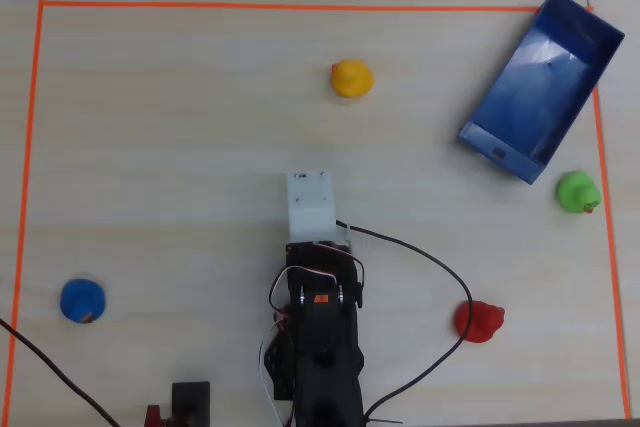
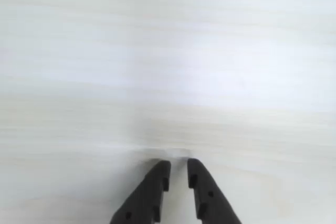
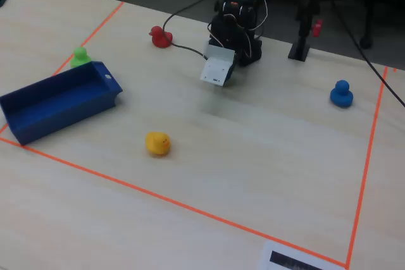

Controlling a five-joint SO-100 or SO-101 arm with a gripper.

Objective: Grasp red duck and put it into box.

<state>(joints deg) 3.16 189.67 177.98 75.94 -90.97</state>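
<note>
The counter is pale wood grain, with an orange tape line marking a rectangle on it. In the overhead view, the gripper sits near the lower middle. The red duck rests on the counter to its right, the blue duck far to its left. Beyond the gripper lies the yellow duck. The box sits up and to the right, with the green duck just beside its near end.

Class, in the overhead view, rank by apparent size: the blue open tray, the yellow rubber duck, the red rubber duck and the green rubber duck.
1. Blue open tray, clearly largest.
2. Yellow rubber duck, red rubber duck and green rubber duck: all look alike in size; no ranking.
</note>
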